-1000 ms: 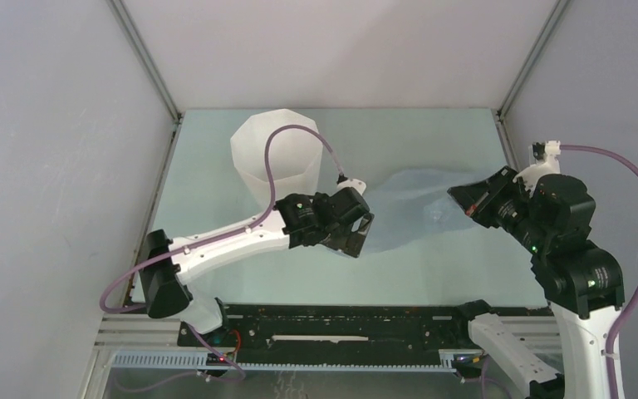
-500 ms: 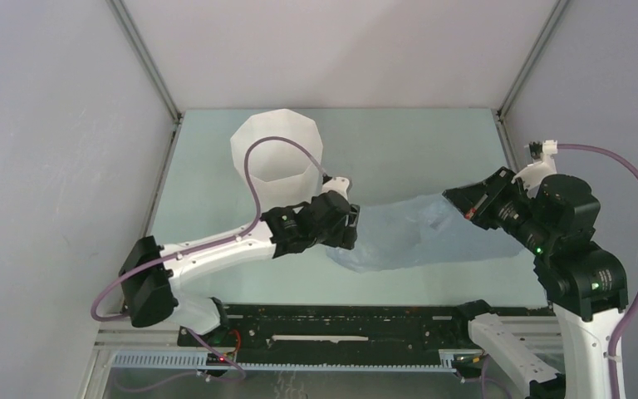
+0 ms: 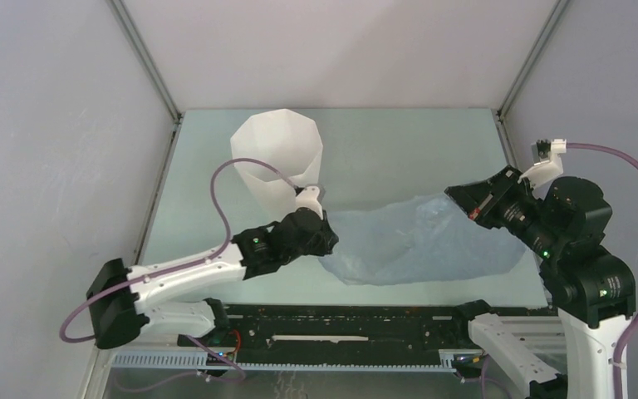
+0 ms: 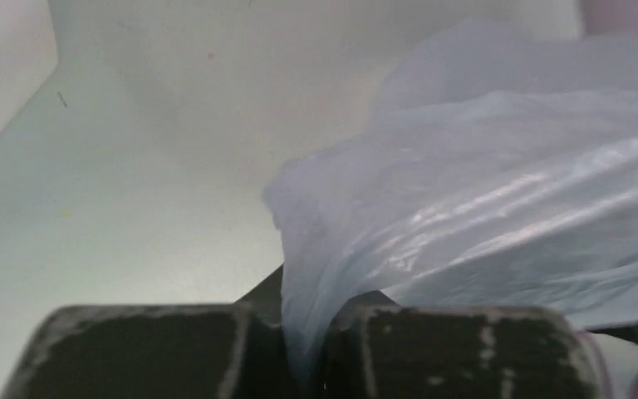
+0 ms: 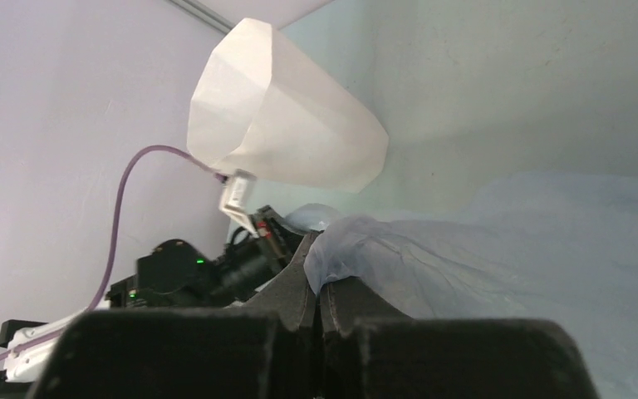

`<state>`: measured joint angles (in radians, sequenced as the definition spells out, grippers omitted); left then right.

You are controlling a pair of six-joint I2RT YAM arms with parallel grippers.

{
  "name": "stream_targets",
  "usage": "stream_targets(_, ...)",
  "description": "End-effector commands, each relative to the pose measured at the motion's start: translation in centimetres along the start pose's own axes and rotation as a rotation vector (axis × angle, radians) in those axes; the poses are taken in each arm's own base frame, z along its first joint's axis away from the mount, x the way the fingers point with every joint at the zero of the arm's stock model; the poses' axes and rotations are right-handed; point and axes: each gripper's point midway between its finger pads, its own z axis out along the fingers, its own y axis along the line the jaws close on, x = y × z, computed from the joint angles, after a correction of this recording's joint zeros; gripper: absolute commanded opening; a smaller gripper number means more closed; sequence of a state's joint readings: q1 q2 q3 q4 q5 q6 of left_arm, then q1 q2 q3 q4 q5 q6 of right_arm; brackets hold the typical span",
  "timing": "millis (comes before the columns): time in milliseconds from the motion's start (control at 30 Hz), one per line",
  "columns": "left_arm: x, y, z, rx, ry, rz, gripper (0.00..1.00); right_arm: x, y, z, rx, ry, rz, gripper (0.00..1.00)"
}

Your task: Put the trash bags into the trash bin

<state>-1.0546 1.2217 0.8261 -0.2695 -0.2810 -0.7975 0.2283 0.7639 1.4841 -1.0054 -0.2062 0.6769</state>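
The trash bag, thin pale blue-grey film, is stretched across the table between my two grippers. My left gripper is shut on its left edge; in the left wrist view the film bunches down into the narrow gap between the jaws. My right gripper is shut on the bag's far right corner, and a fold of film drapes over its closed fingers. The trash bin, white and faceted, stands upright behind and just left of the left gripper, also visible in the right wrist view.
Grey enclosure walls close in the table on the left, back and right. A black rail runs along the near edge. A purple cable loops from the left arm in front of the bin.
The left gripper turned at the bag's left edge and closed on the film. The bag now lies spread wider and nearer. The right gripper stayed shut on it.
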Motion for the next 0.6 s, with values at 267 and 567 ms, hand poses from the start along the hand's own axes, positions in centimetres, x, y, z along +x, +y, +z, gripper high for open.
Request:
stream_targets(267,-17.7,-12.3,-17.3,0.441,-0.419,0.123,0.00,-2.5,8.4,-4.9,-0.395,-0.118,-0.174,0.00)
stream_targets(567,-28.0,-16.7,-31.1,0.584,-0.703,0.206,0.00,-7.2,19.4,-8.6,-0.888,-0.169,-0.168,0.00)
